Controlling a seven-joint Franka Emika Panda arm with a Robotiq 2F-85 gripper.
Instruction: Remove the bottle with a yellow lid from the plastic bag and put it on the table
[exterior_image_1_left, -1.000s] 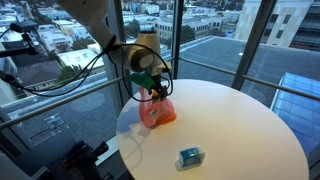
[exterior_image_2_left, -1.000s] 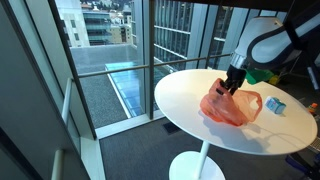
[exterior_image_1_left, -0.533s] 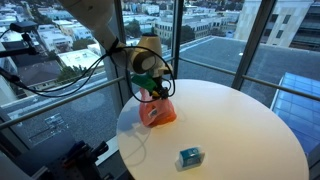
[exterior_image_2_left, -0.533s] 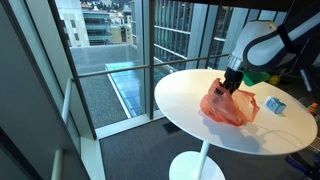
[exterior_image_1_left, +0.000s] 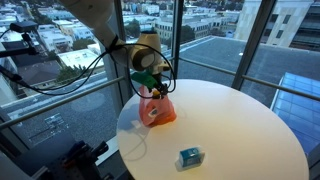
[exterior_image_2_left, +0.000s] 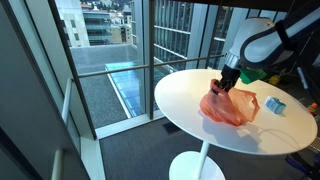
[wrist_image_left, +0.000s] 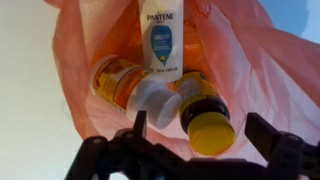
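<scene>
An orange-pink plastic bag (exterior_image_1_left: 157, 110) lies on the round white table (exterior_image_1_left: 240, 130) near its edge; it also shows in the other exterior view (exterior_image_2_left: 230, 106). In the wrist view the bag (wrist_image_left: 260, 70) is open. Inside lie a dark bottle with a yellow lid (wrist_image_left: 211, 135), a white Pantene bottle (wrist_image_left: 161, 40) and an orange bottle with a white cap (wrist_image_left: 122, 82). My gripper (wrist_image_left: 200, 125) is open, with one finger on each side of the yellow lid, not touching it. In both exterior views the gripper (exterior_image_1_left: 155, 90) (exterior_image_2_left: 223, 86) is at the bag's mouth.
A small teal box (exterior_image_1_left: 189, 156) sits on the table away from the bag, also seen in an exterior view (exterior_image_2_left: 275, 105). Glass windows and a railing (exterior_image_1_left: 60, 100) stand close behind the table. A dark cable (exterior_image_1_left: 135, 145) runs near the table edge.
The gripper has shifted slightly at the bag's mouth, and the bag has stayed where it was. Nothing was taken hold of.
</scene>
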